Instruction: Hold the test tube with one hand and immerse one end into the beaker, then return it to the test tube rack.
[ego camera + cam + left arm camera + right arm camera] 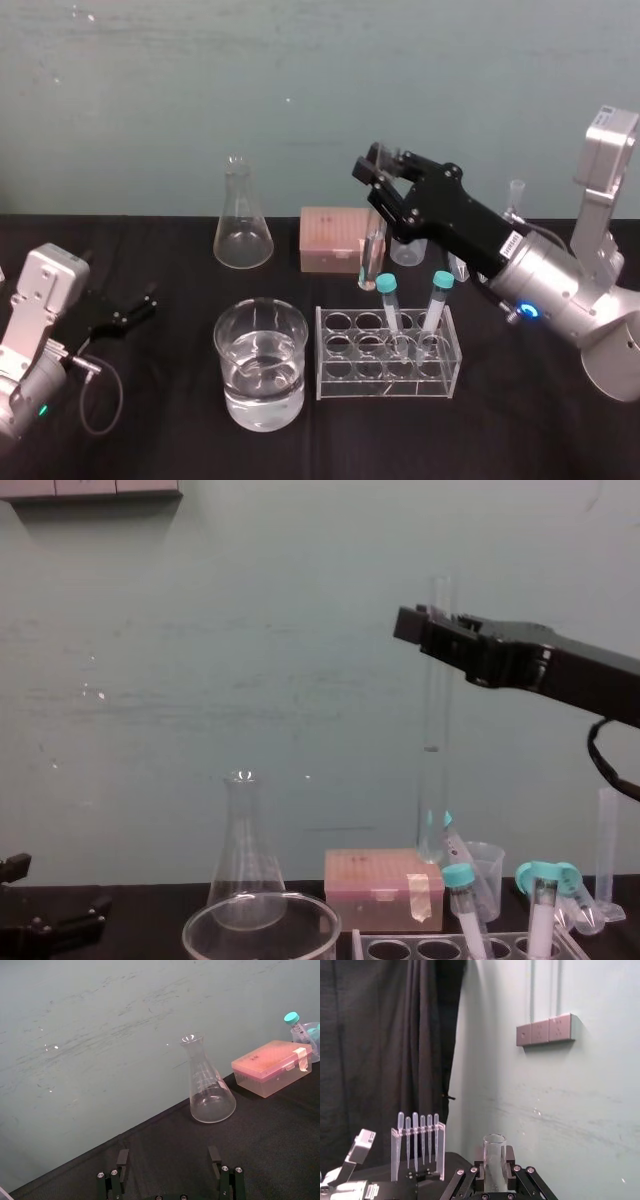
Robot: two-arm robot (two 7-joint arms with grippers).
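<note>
Black-clothed table [160, 430], right gripper [376, 176] high above it, clamped near the rim of the test tube [370, 255] (hanging upright), test tube rack [324, 350] below it, beaker [262, 308] lower left, left gripper [140, 305] parked far left, fingers apart.

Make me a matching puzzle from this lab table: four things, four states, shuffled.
1 test tube
2 beaker
3 test tube rack
4 left gripper

A holds two teal-capped tubes
B open, idle at the robot's left
C held upright by the right gripper
D contains clear liquid

Pairs: 1-C, 2-D, 3-A, 4-B
</note>
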